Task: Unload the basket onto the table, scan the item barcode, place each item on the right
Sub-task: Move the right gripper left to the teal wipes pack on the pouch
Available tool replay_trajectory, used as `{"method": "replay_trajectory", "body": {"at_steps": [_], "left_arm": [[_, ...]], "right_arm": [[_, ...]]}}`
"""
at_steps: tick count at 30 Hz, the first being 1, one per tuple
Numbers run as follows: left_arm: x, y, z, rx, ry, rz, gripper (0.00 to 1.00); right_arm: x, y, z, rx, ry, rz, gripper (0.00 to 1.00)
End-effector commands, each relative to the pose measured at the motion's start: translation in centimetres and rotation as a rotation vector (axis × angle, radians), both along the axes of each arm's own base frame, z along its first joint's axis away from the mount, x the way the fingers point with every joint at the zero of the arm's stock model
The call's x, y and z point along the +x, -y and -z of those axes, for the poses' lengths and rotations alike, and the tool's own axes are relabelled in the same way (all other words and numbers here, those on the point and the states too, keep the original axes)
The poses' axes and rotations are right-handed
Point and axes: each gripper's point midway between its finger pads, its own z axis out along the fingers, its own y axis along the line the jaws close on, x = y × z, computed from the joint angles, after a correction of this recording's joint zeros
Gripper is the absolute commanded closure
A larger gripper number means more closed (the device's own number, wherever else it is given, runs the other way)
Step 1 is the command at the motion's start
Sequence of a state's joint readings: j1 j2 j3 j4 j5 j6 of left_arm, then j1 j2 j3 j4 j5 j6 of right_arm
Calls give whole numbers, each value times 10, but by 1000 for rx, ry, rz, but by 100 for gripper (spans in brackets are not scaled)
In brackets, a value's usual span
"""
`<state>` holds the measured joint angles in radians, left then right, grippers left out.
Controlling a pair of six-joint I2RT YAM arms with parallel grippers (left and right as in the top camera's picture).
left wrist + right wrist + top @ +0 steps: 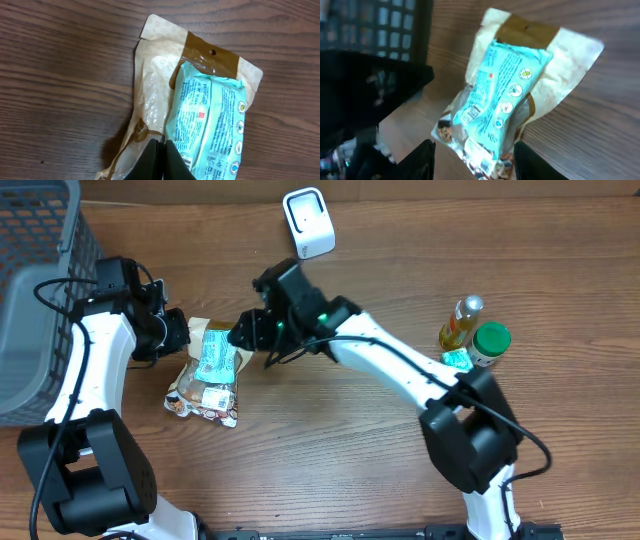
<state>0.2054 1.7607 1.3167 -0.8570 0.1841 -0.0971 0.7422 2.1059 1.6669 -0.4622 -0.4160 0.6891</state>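
The item is a tan snack packet point(205, 375) with a separate teal printed packet on top, lying on the wooden table. In the left wrist view the packet point(200, 100) fills the frame, its hang-hole end farthest from me. My left gripper point(161, 145) is shut, fingertips pinched together above the packet. Dark barcode stripes point(186, 159) show just beside the fingers. My right gripper point(477, 162) is open, with its two fingers above the packet. In the overhead view, left gripper point(178, 335) and right gripper point(245, 332) flank the packet's top end. A white scanner point(308, 222) stands at the back.
A grey mesh basket point(35, 300) fills the far left corner, close behind the left arm. An oil bottle point(462, 322) and a green-capped jar point(490, 340) stand to the right, beside the right arm's elbow.
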Motion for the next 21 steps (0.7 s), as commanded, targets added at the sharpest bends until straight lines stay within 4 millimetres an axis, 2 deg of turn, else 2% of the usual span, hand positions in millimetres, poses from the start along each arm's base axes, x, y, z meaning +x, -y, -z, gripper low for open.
{"method": "replay_trajectory", "body": {"at_steps": [1,5,8,10,14,16,18,21], "left_arm": [[1,0,-5,1,22,18,96],[2,-4,-4,14,23,-2,95],[0,-3,-3,16,14,0,96],[0,-4,-3,17,17,0,95],[0,-3,-3,17,17,0,95],[0,-3,-3,17,17,0,95],[1,-4,-3,17,18,1,95],[1,-4,-3,17,18,0,95]], "right_arm": [[2,-14,22,-32,-35,138,52],[-8,-25,41,-127,46,209,51],[-8,-26,44,-154,71,281,51],[-13,-29,52,-159,44,296,51],[-22,-33,83,-186,-18,300,51],[-23,-33,88,-191,-24,296,52],[-22,-34,89,-187,-22,296,59],[-21,-36,88,-178,-16,296,78]]}}
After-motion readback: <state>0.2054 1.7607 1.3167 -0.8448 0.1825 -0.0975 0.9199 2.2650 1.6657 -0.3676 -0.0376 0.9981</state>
